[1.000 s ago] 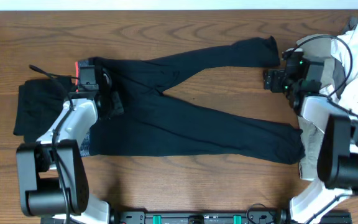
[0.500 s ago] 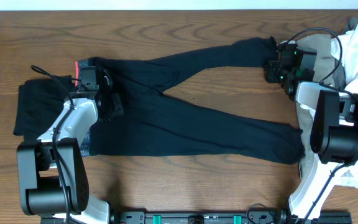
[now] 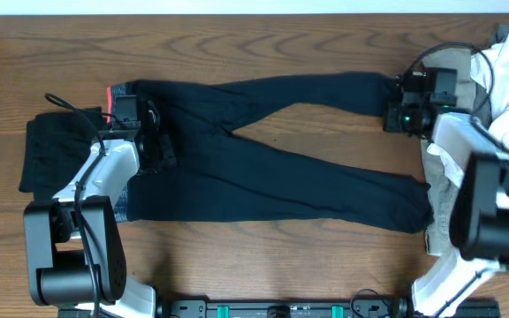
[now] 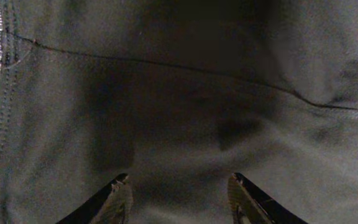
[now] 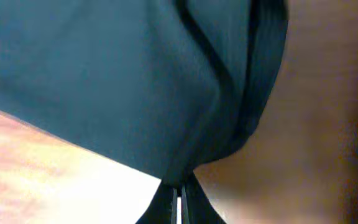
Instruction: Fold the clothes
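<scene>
Black trousers (image 3: 263,168) lie spread on the wooden table (image 3: 237,44), waist to the left and both legs running right. My left gripper (image 3: 159,148) rests over the waist area. In the left wrist view it (image 4: 179,186) stands open, its fingertips (image 4: 120,190) apart above flat dark fabric (image 4: 179,93). My right gripper (image 3: 394,106) is at the cuff of the upper leg (image 3: 369,88). The right wrist view shows it (image 5: 180,190) shut on a pinched fold of that cuff (image 5: 123,81).
A dark folded garment (image 3: 47,155) lies at the left edge beside the left arm. A heap of white and beige clothes (image 3: 506,97) sits at the right edge behind the right arm. The lower trouser leg ends near the right arm's base (image 3: 409,203).
My right gripper has gone from open to shut on the upper leg's cuff, and the cuff has shifted slightly down. The left arm has not moved.
</scene>
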